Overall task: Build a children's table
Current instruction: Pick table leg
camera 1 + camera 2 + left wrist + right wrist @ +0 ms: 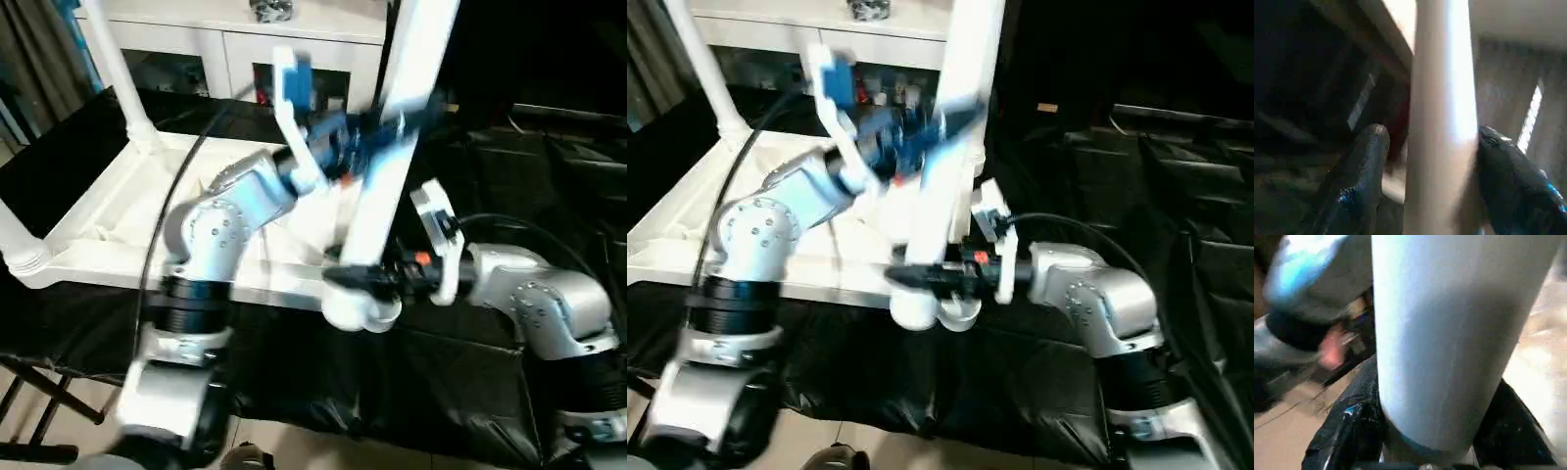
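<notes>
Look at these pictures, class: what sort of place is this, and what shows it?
Probably an indoor workshop or test room. A black cloth covers the work surface, a white cabinet stands behind, and a white tabletop lies upside down for assembly.

The room is dim at the edges, with dark cloth swallowing light, while the white leg (392, 166) glares brightly along its upper length. The left arm (245, 196) smears into blue streaks from motion blur. In the wrist views the leg looms close and soft, and bright strips show behind it in the left one.
</notes>
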